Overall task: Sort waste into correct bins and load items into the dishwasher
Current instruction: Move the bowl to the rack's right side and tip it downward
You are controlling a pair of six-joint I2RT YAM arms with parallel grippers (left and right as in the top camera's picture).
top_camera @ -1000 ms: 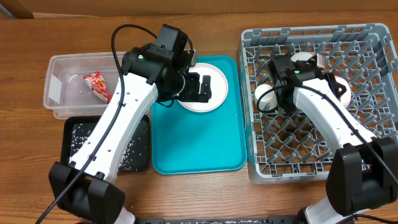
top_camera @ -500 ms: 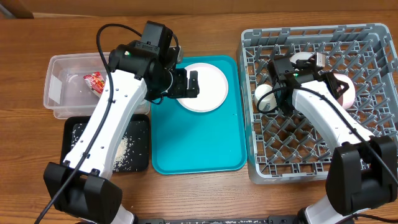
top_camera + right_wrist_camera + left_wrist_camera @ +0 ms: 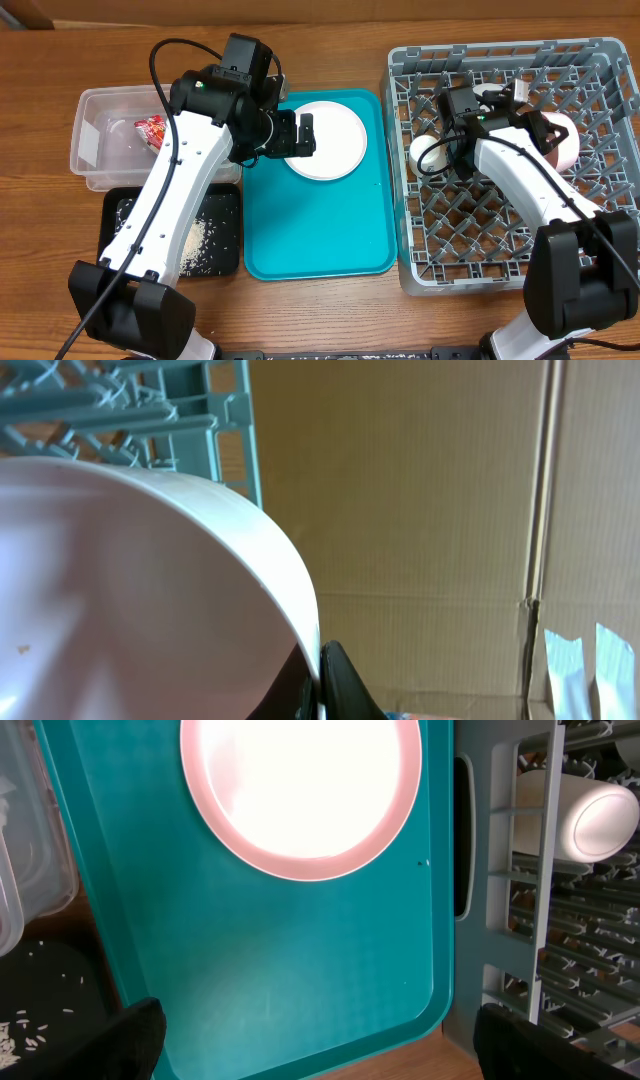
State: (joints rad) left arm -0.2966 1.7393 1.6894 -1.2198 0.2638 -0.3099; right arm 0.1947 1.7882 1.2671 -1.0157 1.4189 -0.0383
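Left end effector (image 3: 306,136) spread, moved left, right end effector (image 3: 532,130) still clamping bowl (image 3: 560,142)

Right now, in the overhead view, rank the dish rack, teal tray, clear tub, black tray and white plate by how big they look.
1. dish rack
2. teal tray
3. clear tub and black tray: similar footprint, both partly hidden by the left arm, so unranked
4. white plate, smallest

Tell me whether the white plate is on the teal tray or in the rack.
On the tray: the plate lies flat at the far end of the teal tray, outside the grey rack.
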